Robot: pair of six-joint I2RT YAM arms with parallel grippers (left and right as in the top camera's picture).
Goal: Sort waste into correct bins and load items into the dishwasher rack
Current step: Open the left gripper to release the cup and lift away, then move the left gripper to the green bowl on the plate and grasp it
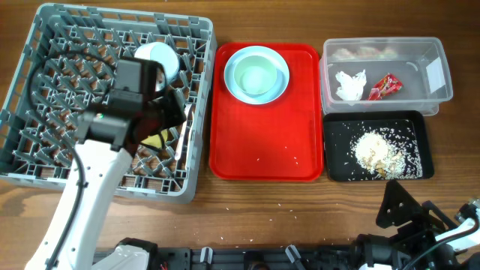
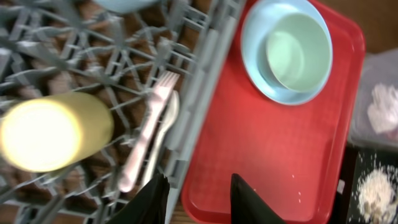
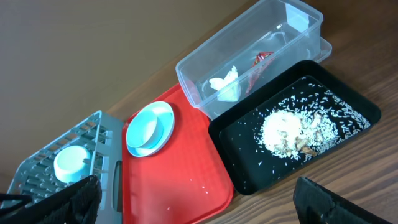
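Overhead, one plate, two bowls, perhaps one cup; left tool, right tool spread

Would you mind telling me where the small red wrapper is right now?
In the overhead view, the red wrapper lies inside the clear tub at upper right, just right of the white napkin, with the black tray directly below the tub.

I see a grey lattice rack, a plain red tray, a pale blue plate, a pale green bowl, a yellow cup, a white fork, beige crumbs speckling a black tray, and a brown wood-grain counter.
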